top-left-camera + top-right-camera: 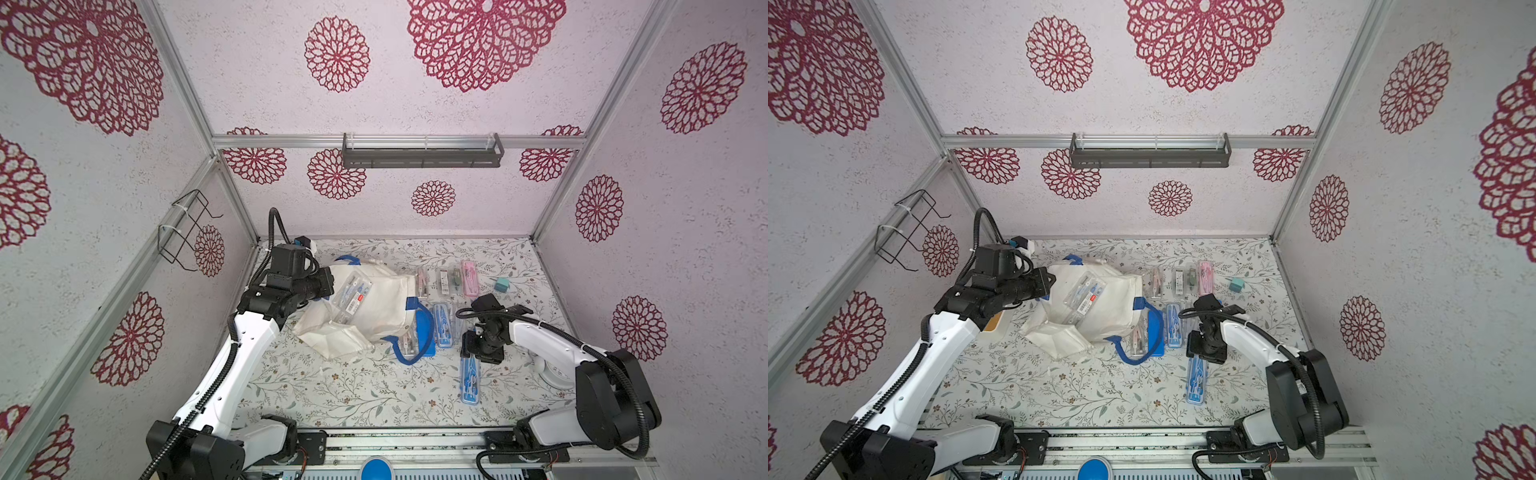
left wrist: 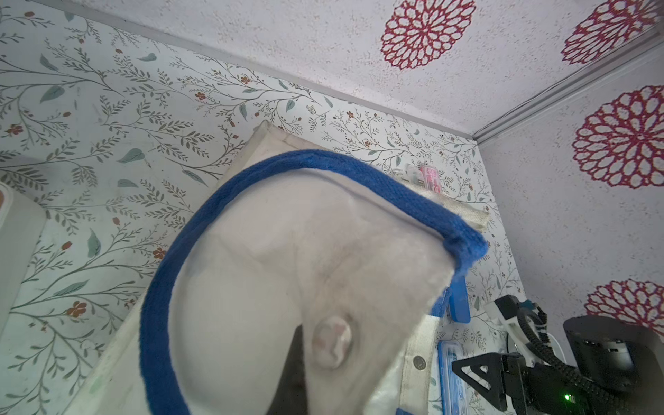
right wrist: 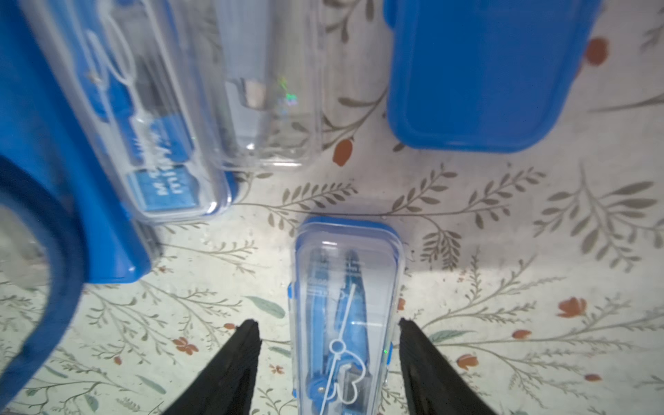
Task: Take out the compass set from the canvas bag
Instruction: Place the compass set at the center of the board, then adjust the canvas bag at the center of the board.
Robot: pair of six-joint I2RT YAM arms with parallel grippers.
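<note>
Compass set [image 3: 346, 287] | slim clear-lidded case | blue base | blue compass inside

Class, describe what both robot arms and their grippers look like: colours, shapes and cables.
The left arm and right arm have white shells, black joints and black ribbed cable conduits alongside. The right gripper has black, tapering fingers.

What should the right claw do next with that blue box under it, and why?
Probably lift the right gripper straight up. Its jaws stand open on either side of the blue compass case, which lies flat on the table, so nothing is gripped. Rising clears it without nudging the case.
</note>
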